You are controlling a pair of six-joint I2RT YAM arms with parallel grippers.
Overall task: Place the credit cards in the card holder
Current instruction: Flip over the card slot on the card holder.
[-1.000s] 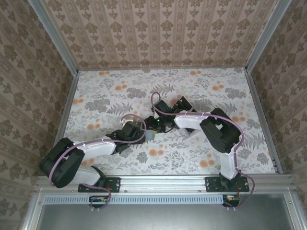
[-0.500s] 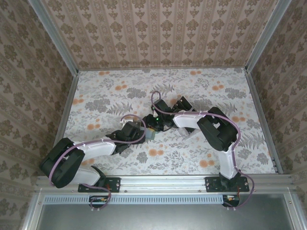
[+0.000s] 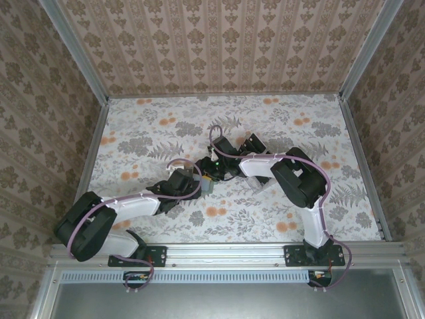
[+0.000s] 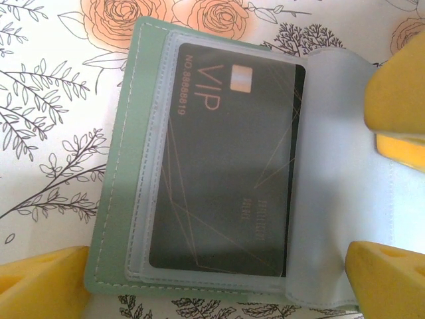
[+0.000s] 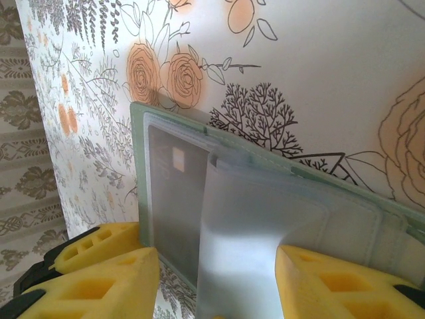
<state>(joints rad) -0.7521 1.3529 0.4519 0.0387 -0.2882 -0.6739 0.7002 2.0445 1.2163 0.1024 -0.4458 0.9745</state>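
- Left gripper (image 4: 216,282) gaped wide over the open card holder (image 4: 116,166), mid table (image 3: 279,126), 1 card (image 4: 226,166) sleeved.
- Right gripper (image 5: 216,266), half open, straddled a lifted sleeve (image 5: 246,219); unheld, it could flop shut.

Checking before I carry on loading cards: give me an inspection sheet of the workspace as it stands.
Surface: floral-print table, flat.
Job's things: card holder lying open; one black credit card tucked inside; a clear sleeve leaf raised.
Clutter: nothing seen.
Grippers: left gripper and right gripper both open, fingers either side of the holder.
Cables: purple cables run along both arms.
Surroundings: wallpapered walls; metal frame at the near edge.
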